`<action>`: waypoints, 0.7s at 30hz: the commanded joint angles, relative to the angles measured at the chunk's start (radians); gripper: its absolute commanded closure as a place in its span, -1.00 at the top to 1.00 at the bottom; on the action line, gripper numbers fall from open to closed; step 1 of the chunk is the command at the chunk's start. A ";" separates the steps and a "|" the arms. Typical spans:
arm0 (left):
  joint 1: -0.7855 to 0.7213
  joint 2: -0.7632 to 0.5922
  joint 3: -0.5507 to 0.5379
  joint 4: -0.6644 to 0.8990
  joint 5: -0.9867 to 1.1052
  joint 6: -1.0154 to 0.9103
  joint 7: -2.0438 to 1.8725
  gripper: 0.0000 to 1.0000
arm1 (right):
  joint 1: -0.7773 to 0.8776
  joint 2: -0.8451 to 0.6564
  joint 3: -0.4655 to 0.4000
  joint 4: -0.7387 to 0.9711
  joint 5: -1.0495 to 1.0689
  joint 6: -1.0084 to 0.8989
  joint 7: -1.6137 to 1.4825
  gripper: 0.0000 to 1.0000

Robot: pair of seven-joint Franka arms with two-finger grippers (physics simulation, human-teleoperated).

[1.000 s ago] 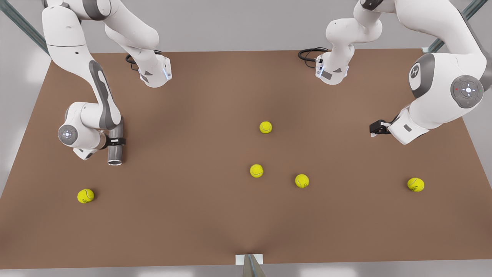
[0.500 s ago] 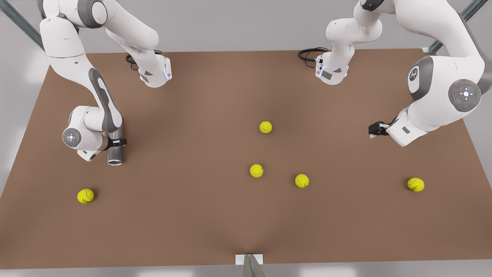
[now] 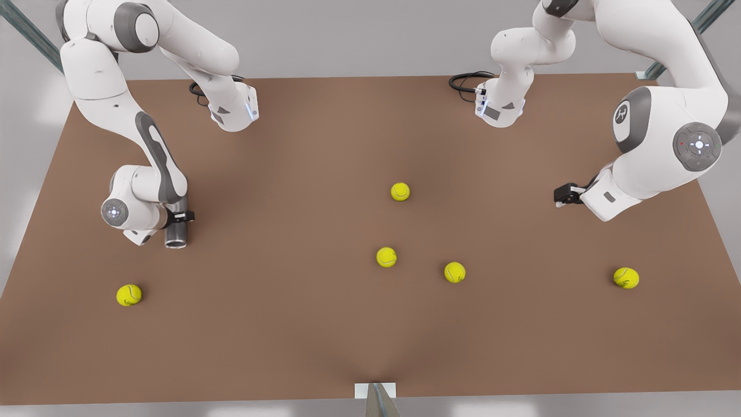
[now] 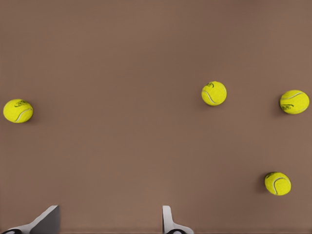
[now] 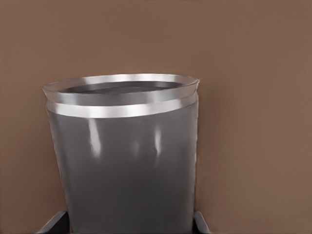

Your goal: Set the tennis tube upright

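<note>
The right gripper [image 3: 180, 217] is clamped on the tennis tube [image 3: 176, 229] at the front view's left side of the brown table [image 3: 301, 336], its dark fingers [image 5: 54, 223] pressed against either flank of the grey metallic cylinder. In the right wrist view the tube [image 5: 124, 156] stands between them with its bright rim and hollow end pointing away from the wrist. From the front view the tube looks steeply tilted, nearly on end, with its open mouth facing the camera; whether its lower end touches the table cannot be told. Nearest the camera on that side, a tennis ball [image 3: 128, 295] lies on the table, apart from the tube. Toward the front view's right, at about the same depth, another ball [image 3: 626, 278] sits near the table's edge, and two more balls [image 3: 454, 271] and [image 3: 386, 256] lie close together around the middle. Farther back a fifth ball [image 3: 400, 191] rests alone. The left gripper [image 3: 564, 194] hangs above the table at the front view's right, waiting, well apart from every ball; in the left wrist view its pale fingertips [image 4: 168, 222] stand wide apart with nothing between them, over bare table with four balls beyond. At the far edge, the two arm bases stand with black cables [image 3: 466, 81] coiled beside them.
</note>
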 commanded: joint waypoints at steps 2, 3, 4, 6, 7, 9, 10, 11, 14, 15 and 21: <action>0.000 0.000 0.000 -0.006 0.000 0.000 0.000 1.00 | 0.002 0.002 0.000 0.000 0.000 -0.002 -0.002 0.13; 0.000 0.000 0.000 -0.006 0.000 0.000 0.000 1.00 | 0.003 0.003 0.000 0.000 0.000 -0.002 -0.003 0.10; 0.000 0.000 0.000 -0.006 0.000 0.000 0.000 1.00 | 0.003 0.003 0.000 0.002 0.000 -0.002 -0.003 0.07; 0.000 0.000 0.000 -0.006 0.000 0.000 0.000 1.00 | 0.009 0.005 0.000 0.005 0.000 -0.002 -0.003 0.06; 0.000 0.000 0.000 -0.006 0.000 0.000 0.000 1.00 | 0.012 0.005 0.000 0.011 0.000 -0.003 -0.003 0.06; 0.000 0.000 0.000 -0.006 0.000 -0.002 0.000 1.00 | 0.017 0.003 0.000 0.014 0.000 -0.006 -0.003 0.06; 0.000 0.000 0.000 -0.006 0.000 -0.002 -0.002 1.00 | 0.018 0.002 0.000 0.018 0.000 -0.014 -0.003 0.06; 0.000 0.000 0.000 -0.006 0.000 -0.002 -0.002 1.00 | 0.020 0.000 0.000 0.020 0.000 -0.015 -0.005 0.07; 0.000 0.000 0.000 -0.006 0.000 -0.002 0.000 1.00 | 0.020 -0.004 0.002 0.034 -0.001 -0.026 -0.045 0.12; 0.000 0.000 0.000 -0.006 0.000 -0.002 -0.002 1.00 | 0.025 -0.004 0.003 0.046 -0.001 -0.026 -0.045 0.11; 0.000 0.000 0.000 -0.006 0.000 -0.002 -0.002 1.00 | 0.031 -0.008 0.069 0.244 -0.003 -0.189 -0.130 0.09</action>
